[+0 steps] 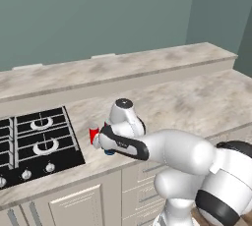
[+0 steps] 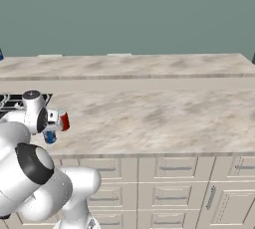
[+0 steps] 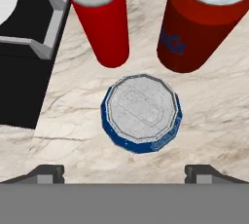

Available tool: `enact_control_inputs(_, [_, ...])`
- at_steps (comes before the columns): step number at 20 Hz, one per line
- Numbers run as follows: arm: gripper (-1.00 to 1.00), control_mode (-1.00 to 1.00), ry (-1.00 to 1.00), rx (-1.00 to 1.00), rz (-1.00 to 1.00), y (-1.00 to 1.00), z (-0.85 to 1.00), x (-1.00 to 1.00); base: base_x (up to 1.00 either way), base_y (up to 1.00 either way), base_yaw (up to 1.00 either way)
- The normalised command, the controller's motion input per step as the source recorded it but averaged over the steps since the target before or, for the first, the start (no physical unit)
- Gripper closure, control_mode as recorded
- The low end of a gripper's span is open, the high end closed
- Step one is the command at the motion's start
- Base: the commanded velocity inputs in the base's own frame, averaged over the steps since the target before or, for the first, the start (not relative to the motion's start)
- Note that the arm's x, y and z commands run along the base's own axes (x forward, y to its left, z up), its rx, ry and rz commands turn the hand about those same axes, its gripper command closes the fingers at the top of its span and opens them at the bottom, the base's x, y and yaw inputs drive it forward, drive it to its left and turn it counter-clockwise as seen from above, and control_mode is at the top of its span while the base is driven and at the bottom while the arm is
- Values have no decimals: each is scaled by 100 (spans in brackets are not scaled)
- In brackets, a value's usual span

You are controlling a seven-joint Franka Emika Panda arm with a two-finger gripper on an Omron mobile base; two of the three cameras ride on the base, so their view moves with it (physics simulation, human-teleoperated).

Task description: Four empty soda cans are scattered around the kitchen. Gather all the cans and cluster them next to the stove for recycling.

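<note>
Looking straight down in the hand view, a blue soda can [image 3: 141, 116] stands upright on the marble counter, its silvery top facing me. Two red soda cans [image 3: 102, 23] [image 3: 204, 23] stand upright just beyond it, close together. The black stove [image 3: 24, 57] with its grey grate lies right beside them. My gripper [image 3: 124, 174] hangs open above the blue can, its fingertips [image 3: 48, 173] wide apart and touching nothing. From the base, a red can [image 1: 93, 132] [image 2: 64, 120] and the blue can [image 2: 49, 136] peek out beside my hand, next to the stove [image 1: 34, 141].
The marble counter [image 1: 197, 102] [image 2: 149, 113] stretches to the right of the cans. A raised ledge [image 1: 123, 68] runs along the back wall. Cabinet drawers [image 2: 174, 193] sit below the counter's front edge.
</note>
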Motion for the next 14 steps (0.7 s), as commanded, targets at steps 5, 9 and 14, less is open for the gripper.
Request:
enact_control_inputs(5, [-100, -100, 0, 0, -1, -5, 38, -18, 0, 0, 0])
enact_control_inputs(9, [-100, -100, 0, 0, -5, -7, 37, -35, 0, 0, 0])
enact_control_inputs(14, [-100, -100, -1, 2, -16, -18, 34, -37, 0, 0, 0])
